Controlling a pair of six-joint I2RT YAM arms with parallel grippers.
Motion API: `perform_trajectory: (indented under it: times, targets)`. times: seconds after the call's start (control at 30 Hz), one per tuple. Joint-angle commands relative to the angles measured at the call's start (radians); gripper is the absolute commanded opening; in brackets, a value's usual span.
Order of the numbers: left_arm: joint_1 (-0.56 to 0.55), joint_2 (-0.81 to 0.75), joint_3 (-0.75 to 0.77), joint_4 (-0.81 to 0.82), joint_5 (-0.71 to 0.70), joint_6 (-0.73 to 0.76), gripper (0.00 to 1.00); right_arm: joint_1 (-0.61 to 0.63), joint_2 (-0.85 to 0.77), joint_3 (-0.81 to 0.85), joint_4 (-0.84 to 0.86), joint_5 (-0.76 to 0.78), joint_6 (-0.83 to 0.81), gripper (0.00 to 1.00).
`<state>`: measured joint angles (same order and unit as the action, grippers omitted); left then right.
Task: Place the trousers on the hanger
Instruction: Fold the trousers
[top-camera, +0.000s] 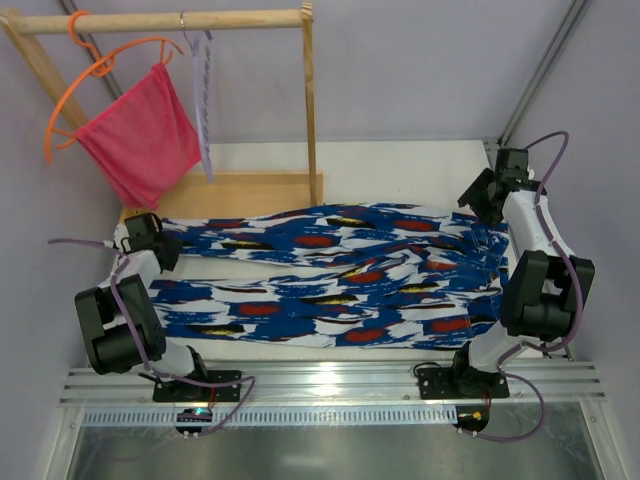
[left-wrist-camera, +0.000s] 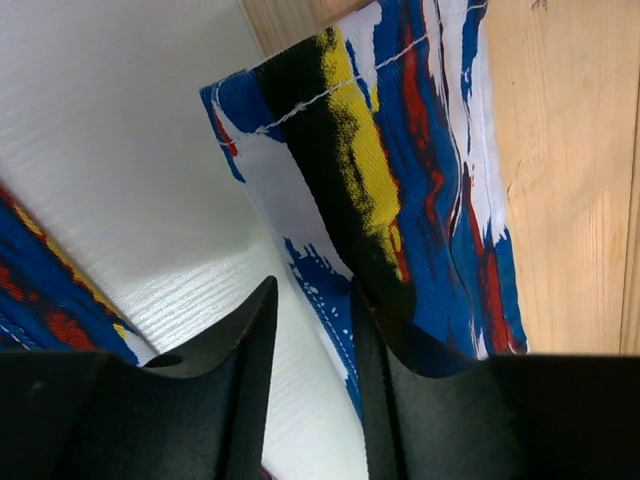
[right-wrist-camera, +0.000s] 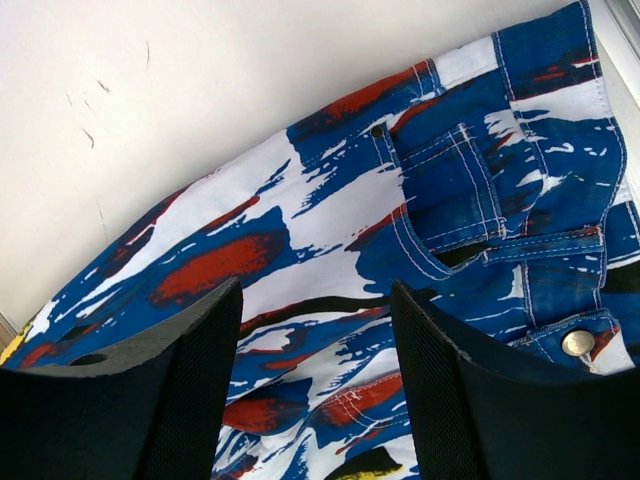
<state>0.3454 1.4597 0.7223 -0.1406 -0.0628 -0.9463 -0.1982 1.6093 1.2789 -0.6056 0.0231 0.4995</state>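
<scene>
Hem of trousers, part hid by L gripper

The trousers are matt woven cloth with white stitching and a shiny metal stud, seen at the lower right of the right wrist view. The desk is dull white and faintly ribbed. Along the top, the rack is bare pale wood. The hanger is ridged plastic, and the pink-red cloth is solid, not see-through.
</scene>
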Motion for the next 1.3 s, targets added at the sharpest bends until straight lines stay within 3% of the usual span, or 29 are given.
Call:
perform_trajectory:
  times: [0.0, 0.23, 0.43, 0.5, 0.53, 0.57, 0.6, 0.7, 0.87, 1.1, 1.27]
  targets:
    - [0.0, -0.002, -0.026, 0.096, -0.023, -0.029, 0.34, -0.001, -0.046, -0.001, 0.027, 0.009, -0.004, 0.64]
    - [0.0, -0.03, -0.008, 0.004, -0.051, -0.026, 0.01, -0.001, -0.04, -0.001, 0.032, 0.017, 0.002, 0.64]
    - [0.0, -0.009, 0.054, -0.122, -0.115, -0.045, 0.0, -0.001, -0.031, -0.004, 0.03, 0.018, 0.004, 0.64]
    - [0.0, -0.01, 0.048, -0.097, -0.097, -0.054, 0.0, -0.001, -0.035, -0.007, 0.032, 0.014, 0.005, 0.64]
    - [0.0, -0.019, 0.011, -0.059, -0.079, -0.058, 0.02, -0.001, -0.04, -0.009, 0.032, 0.014, 0.002, 0.64]
    - [0.001, -0.03, -0.016, 0.026, -0.066, -0.066, 0.1, -0.001, -0.04, -0.009, 0.032, 0.011, -0.001, 0.64]
    - [0.001, -0.051, -0.041, 0.062, -0.059, -0.077, 0.34, -0.001, -0.043, -0.009, 0.03, 0.009, -0.003, 0.64]
    - [0.001, -0.07, -0.096, 0.137, -0.04, -0.094, 0.67, -0.001, -0.051, -0.006, 0.02, 0.035, -0.009, 0.64]
    - [0.001, -0.056, -0.132, 0.217, -0.006, -0.1, 0.68, -0.001, -0.057, -0.007, 0.023, 0.046, -0.01, 0.64]
    - [0.003, -0.032, -0.156, 0.277, 0.003, -0.127, 0.53, -0.001, -0.054, -0.006, 0.023, 0.051, -0.016, 0.64]
    - [0.001, -0.006, -0.155, 0.285, -0.002, -0.146, 0.48, -0.001, -0.054, -0.001, 0.023, 0.051, -0.016, 0.64]
